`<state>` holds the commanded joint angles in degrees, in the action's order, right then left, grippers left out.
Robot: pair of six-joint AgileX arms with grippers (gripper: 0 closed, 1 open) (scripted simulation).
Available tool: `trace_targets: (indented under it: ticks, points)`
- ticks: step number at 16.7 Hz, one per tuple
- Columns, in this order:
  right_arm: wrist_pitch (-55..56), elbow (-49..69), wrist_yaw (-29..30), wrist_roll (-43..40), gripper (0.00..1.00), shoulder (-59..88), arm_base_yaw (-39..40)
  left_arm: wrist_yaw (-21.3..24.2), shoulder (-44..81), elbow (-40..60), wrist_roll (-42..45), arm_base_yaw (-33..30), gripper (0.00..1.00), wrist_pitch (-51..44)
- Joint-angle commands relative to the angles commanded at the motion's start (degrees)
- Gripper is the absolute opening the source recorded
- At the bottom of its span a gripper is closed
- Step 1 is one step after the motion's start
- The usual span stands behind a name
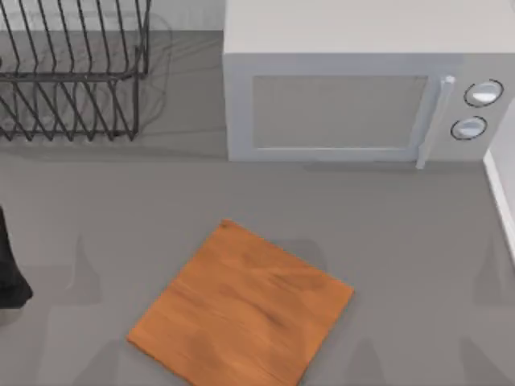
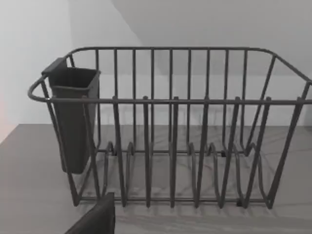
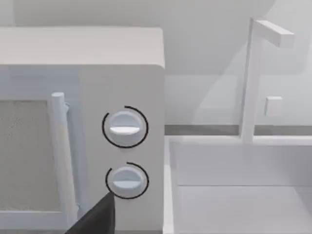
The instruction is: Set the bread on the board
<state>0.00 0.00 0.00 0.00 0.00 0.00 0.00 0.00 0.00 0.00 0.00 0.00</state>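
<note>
Square wooden board (image 1: 241, 310) lying turned at an angle on the grey tabletop (image 1: 402, 233), microwave (image 1: 354, 96) behind it, wire dish rack (image 1: 72, 72) at back left, left arm at the left edge.

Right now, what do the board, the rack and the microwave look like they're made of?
Board: looks like wood, orange-brown with streaky grain and a matte face.
Rack: thin dark bars bent into loops, probably coated metal wire; the dark cup hung on its end has flat, solid walls, perhaps plastic.
Microwave: smooth pale grey shell, painted metal or plastic, I can't tell which; its two dials have a slight sheen.
</note>
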Motion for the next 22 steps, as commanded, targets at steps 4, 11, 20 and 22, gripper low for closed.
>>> trace_targets:
  ticks: [4,11,20,22]
  points:
    - [0.0,0.0,0.0,0.0,1.0,0.0,0.0,0.9,1.7,1.2,1.7,1.4,1.0,-1.2]
    - [0.0,0.0,0.0,0.0,1.0,0.0,0.0,12.7,25.1,16.0,26.6,16.9,1.0,-16.2]
    - [0.0,0.0,0.0,0.0,1.0,0.0,0.0,34.5,82.9,41.4,93.6,40.9,1.0,-50.5]
    - [0.0,0.0,0.0,0.0,1.0,0.0,0.0,39.0,95.6,46.8,108.2,44.8,1.0,-58.0]
